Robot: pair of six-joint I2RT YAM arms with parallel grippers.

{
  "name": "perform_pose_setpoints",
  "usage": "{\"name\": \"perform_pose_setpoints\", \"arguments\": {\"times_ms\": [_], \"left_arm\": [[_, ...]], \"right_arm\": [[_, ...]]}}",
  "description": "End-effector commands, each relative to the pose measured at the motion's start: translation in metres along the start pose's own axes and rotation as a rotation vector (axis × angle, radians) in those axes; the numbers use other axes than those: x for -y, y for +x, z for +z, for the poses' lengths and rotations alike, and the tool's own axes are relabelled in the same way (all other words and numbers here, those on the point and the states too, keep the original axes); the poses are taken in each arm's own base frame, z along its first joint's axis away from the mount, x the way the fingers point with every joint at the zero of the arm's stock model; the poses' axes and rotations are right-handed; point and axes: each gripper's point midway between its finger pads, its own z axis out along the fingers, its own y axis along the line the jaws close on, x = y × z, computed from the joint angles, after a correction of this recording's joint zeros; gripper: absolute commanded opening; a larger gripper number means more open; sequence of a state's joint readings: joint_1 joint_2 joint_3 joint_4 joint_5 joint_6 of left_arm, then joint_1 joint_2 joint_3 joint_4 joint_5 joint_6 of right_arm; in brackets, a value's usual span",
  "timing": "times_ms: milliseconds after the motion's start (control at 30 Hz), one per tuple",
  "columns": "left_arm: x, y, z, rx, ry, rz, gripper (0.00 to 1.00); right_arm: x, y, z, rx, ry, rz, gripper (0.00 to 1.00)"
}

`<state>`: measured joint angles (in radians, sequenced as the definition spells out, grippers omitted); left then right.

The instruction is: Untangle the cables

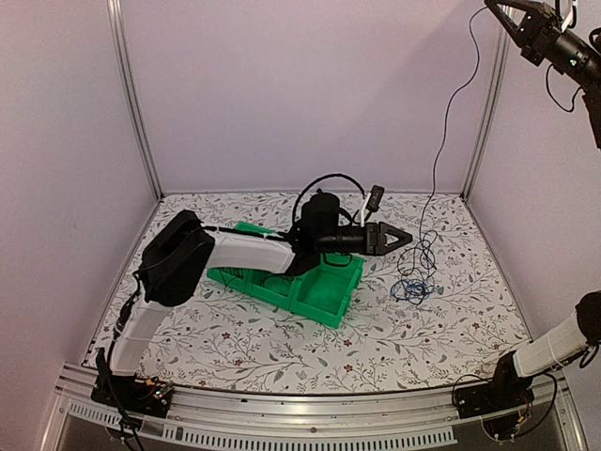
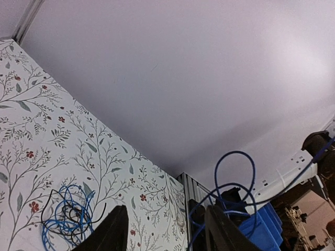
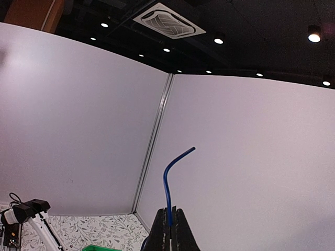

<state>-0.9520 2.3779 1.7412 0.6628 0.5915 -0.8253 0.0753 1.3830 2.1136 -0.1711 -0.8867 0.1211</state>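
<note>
The right arm is reaching high into the far right corner. Its right tool (image 1: pixel 498 11) is clenching a blue cable (image 3: pixel 167 183) between closed fingers. In the right wrist view a short curved end of that cable is poking up above the fingertips.

From overhead, a thin strand (image 1: pixel 439 141) is hanging from that tool and trailing down in front of the back wall. It is looking dark from there, so I cannot tell whether it is the same blue one. It is running down into the rest of the cables (image 1: pixel 418 268), which are lying in a small tangled heap on the table (image 1: pixel 235 338), right of the middle. Black loops are sitting on the far side of the heap and a blue coil (image 1: pixel 410 289) on the near side.

The left arm is stretching low across a green bin (image 1: pixel 324 303). Its left tool (image 1: pixel 404 238) is pointing to the right, near the heap but not touching it. That tool is released: in the left wrist view its two dark fingers (image 2: pixel 112 232) are standing well apart, with nothing showing between them but part of a blue cable loop, the flowered table and the wall behind. The blue and black tangle is lying on the table just left of those fingers.
</note>
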Motion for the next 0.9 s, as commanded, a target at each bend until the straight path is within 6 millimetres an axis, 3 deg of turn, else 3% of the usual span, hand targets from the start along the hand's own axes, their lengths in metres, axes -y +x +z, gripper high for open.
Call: {"name": "perform_pose_setpoints", "arguments": {"times_ms": [0,133,200,433,867], "left_arm": [[0.016,0.021,0.011,-0.075,0.095,0.025,0.53],[0.032,0.034,0.007,-0.109,0.153,0.04,0.53],[0.03,0.043,-0.001,-0.118,0.141,0.029,0.53],[0.029,0.032,-0.021,-0.057,0.076,0.018,0.54],[0.038,0.017,-0.019,-0.026,0.168,0.013,0.54]], "right_arm": [[0.002,0.0,0.0,0.005,0.005,0.002,0.0],[0.004,0.001,0.0,0.002,0.011,-0.001,0.0],[0.003,0.001,0.0,0.002,0.009,-0.002,0.0],[0.004,0.004,0.001,-0.002,0.003,0.005,0.0],[0.003,0.002,0.0,0.002,0.001,0.007,0.0]]}}
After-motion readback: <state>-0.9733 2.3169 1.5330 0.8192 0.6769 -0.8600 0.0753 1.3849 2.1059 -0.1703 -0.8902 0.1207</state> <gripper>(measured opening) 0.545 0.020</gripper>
